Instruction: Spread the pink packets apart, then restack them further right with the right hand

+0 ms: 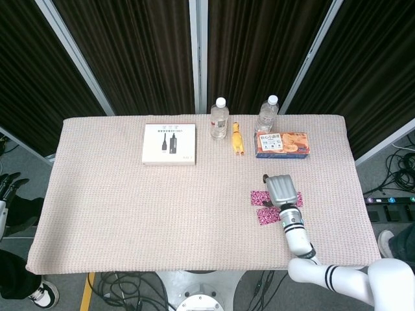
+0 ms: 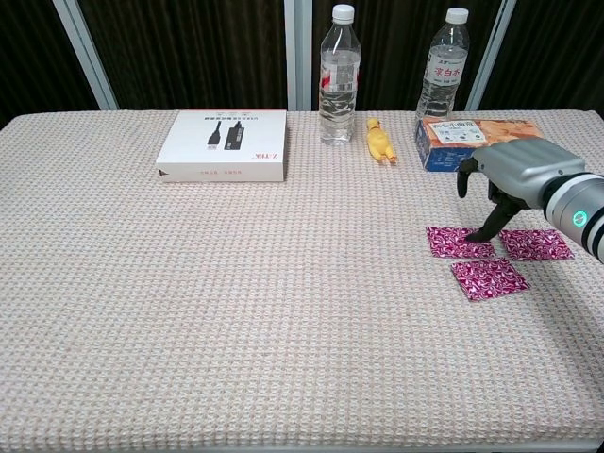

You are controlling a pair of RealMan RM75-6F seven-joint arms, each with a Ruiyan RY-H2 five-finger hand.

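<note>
With the three pink packets already lying apart near the table's front right area, the spreading looks done and restacking is what's left. Left packet, right packet and front packet sit flat on the woven cloth, close together but not overlapping, in a loose triangle.

The right hand hangs over the left packet, fingers apart and pointing down, one dark fingertip touching or just about touching that packet's right edge; hard to tell contact from the chest view. It holds nothing. The left hand only just shows off the table's left edge, state unreadable.

The packets look thin, light, limp foil sachets, probably slick. They will likely slide on the cloth rather than lift, so press down and drag, or pinch at an edge or corner where a fingertip can get under. Risk: a fingertip skating off, or nudging the neighbour.

Along the back edge: white box, two water bottles, yellow toy, biscuit box.
</note>
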